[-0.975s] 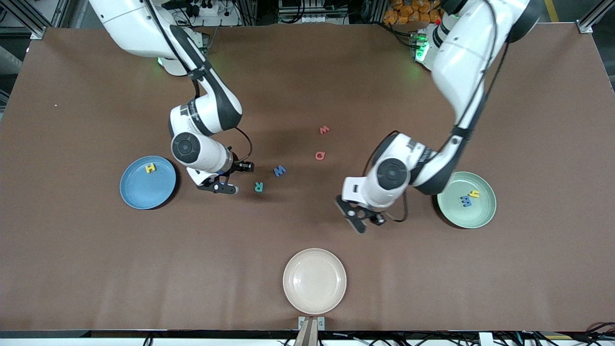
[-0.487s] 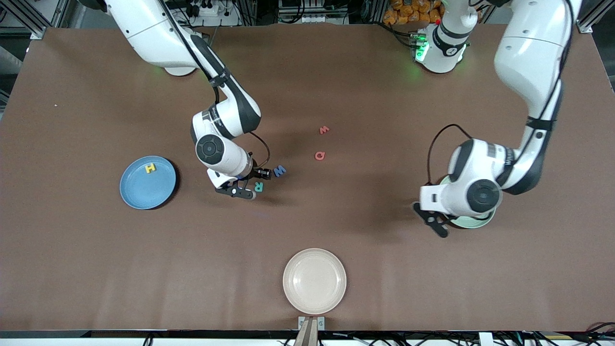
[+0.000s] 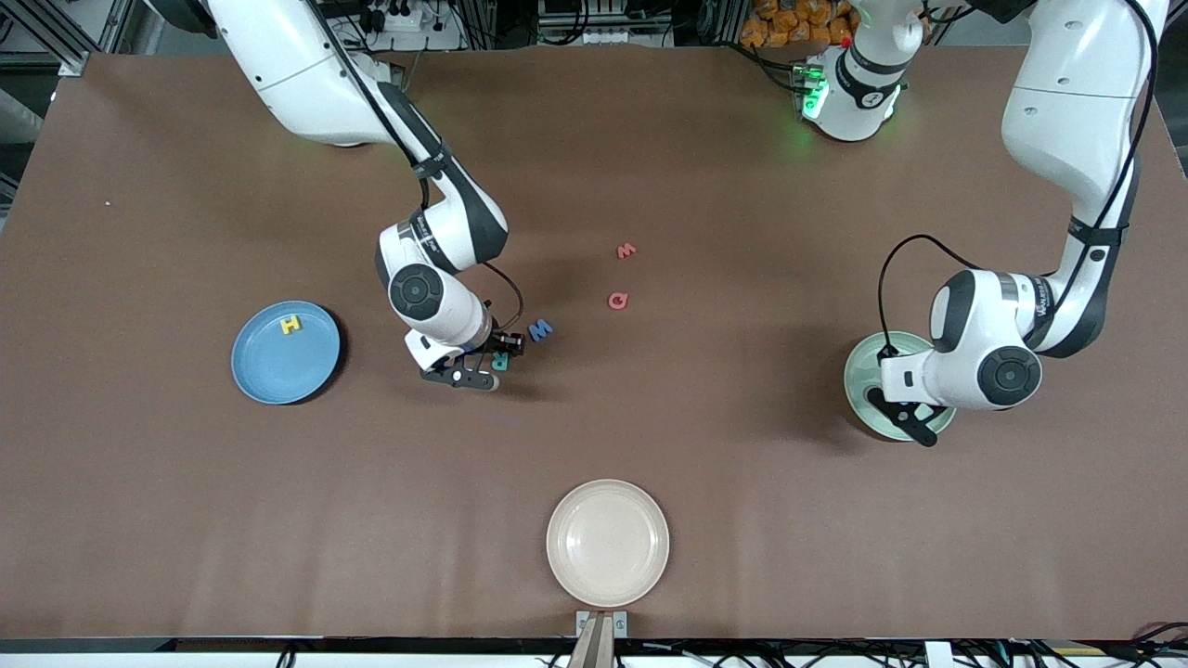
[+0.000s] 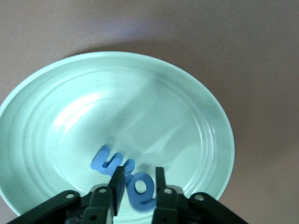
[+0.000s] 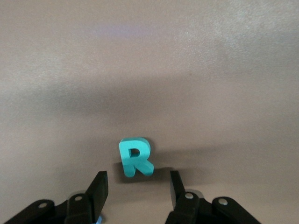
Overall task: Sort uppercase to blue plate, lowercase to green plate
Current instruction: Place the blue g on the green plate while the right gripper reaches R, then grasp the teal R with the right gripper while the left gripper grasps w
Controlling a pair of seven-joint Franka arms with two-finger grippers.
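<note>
Foam letters lie about the middle of the table (image 3: pixel 186 520) in the front view: the teal-green R (image 3: pixel 500 362) sits just beside the right gripper (image 3: pixel 483 366), the blue W (image 3: pixel 540 328) close by, and the red Q (image 3: pixel 618 300) and small red w (image 3: pixel 626 250) farther toward the edge where the arm bases stand. The yellow H (image 3: pixel 291 325) already rests on the blue plate (image 3: pixel 269 380) toward the right arm's end, while the left gripper (image 3: pixel 905 417) hangs over the green plate (image 3: pixel 861 366) toward the left arm's end. From the left wrist, the left gripper is opening to release the blue a (image 4: pixel 139 189) on the plate, where the blue m (image 4: pixel 110 162) lies. From the right wrist, the gripper fingers (image 5: pixel 99 189) stand apart, straddling the R from above. The R looks light, soft and squashy, so a gentle pinch across its flat outer edges should serve; pressing hard might crush or flip it.
</note>
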